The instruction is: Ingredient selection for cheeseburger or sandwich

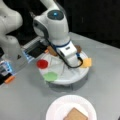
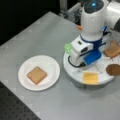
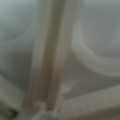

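Grey table (image 2: 37, 35), one toast square (image 2: 36, 75) already on the plate (image 2: 25, 67) as base, gripper (image 2: 83, 65) low over white tray (image 1: 75, 75) of ingredients for picking, finger state can't tell.

The arm (image 1: 53, 27) is a smooth, glossy white, built of rounded, bulging segments with dark grey bands where one joint meets the next. On the cap of the last big joint sits a dark round disc with a small blue light (image 1: 55, 13) glowing in its middle; the same light (image 2: 93, 4) shows in both front views. Below it runs a thin blue ring around the wrist (image 2: 91, 40), then a white boxy hand block with small dark marks on its side. A black cable (image 1: 75, 65) loops out at about five o'clock from that block. A blue plate (image 2: 93, 57) hangs beneath the block
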### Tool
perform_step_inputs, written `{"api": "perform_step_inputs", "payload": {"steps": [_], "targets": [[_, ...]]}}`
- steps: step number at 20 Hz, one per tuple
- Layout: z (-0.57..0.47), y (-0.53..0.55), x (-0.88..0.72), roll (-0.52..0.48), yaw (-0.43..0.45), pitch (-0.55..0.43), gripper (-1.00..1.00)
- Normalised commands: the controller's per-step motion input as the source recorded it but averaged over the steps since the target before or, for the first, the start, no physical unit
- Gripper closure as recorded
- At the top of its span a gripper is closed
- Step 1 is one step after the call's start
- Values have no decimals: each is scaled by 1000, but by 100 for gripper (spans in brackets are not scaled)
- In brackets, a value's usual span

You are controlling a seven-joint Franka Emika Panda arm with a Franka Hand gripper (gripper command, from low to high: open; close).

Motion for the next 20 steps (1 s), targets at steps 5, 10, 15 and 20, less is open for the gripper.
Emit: {"api": "perform_step_inputs", "payload": {"steps": [5,10,15,20], "targets": [[-29,-10,-5,73,-12,41,-100],[-28,-4,-13,73,-12,40,-100],[41,34,-50,-122,-482,-126,-100],[50,110,-70,-220,-466,-206,-100]]}}
